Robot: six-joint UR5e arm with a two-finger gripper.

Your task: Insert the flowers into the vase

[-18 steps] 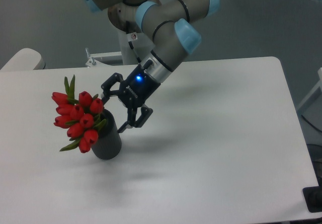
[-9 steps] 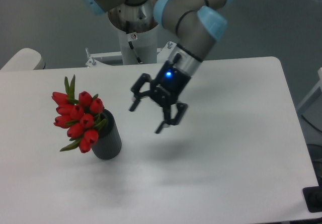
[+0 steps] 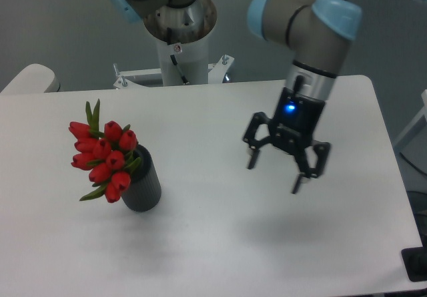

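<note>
The gripper has swung away from the vase over the last second: it was right beside the rim, then mid-table, and now hangs at the right centre of the frame, well apart from the vase, above the white table. Its jaws are spread wide and hold nothing, and a blue light glows on its body. The flowers sit in the vase at the left centre of the frame, their red buds leaning out over the rim toward the left, with green leaves poking up and down from the bunch. Bunch and vase look the same across all three moments, so the release seems clean and nothing was dragged along as the arm withdrew. I judge the insertion done, with the arm in retreat; the only doubt is the leftward lean of the bunch, which could tip the vase if it were light, though it stands upright now. Around the scene, the robot's base column rises at the upper centre behind the table, a pale rounded object shows at the upper left edge, and a dark object sits at the lower right corner. Nothing lies between the gripper and the vase.
</note>
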